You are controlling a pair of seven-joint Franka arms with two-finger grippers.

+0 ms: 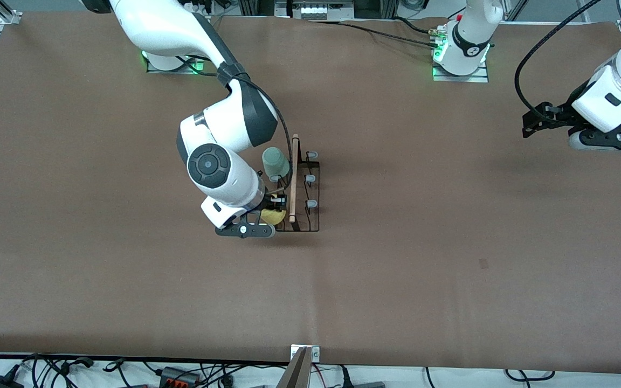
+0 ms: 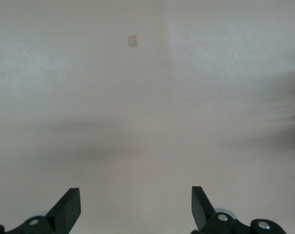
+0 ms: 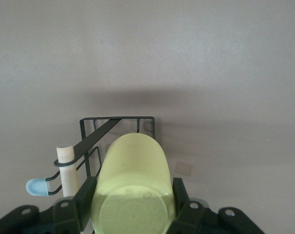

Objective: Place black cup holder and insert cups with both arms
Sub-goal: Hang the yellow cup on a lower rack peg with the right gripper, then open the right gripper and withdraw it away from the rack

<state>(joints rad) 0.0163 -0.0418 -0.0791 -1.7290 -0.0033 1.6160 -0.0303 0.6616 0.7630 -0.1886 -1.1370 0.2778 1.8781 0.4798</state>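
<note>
Two white arms share a brown worktop (image 1: 450,280), with the black cup holder (image 1: 304,194) standing near its middle, its light wooden handle (image 1: 293,178) running toward the front camera. The right end effector (image 3: 134,195) sits low at the rack's front-camera end, on the side facing the right arm's end of the worktop, its fingers (image 3: 84,202) pinching a yellow cup (image 3: 132,185) held mouth-forward over the wire base. A pale green cup (image 1: 275,163) already sits upturned on a prong farther from the front camera on that same side, close against the right arm's white forearm (image 1: 219,172). Three grey-blue tipped prongs (image 1: 311,178) stand bare on the rack's side toward the left arm's end. The left end effector (image 2: 136,207) waits well apart, over bare worktop near the left arm's end, its fingers spread wide with nothing between them. Only the right wrist view shows the grip and the cup's base; from the front, the wrist hides most of the yellow cup. A small pale mark (image 1: 483,263) lies on the worktop.
</note>
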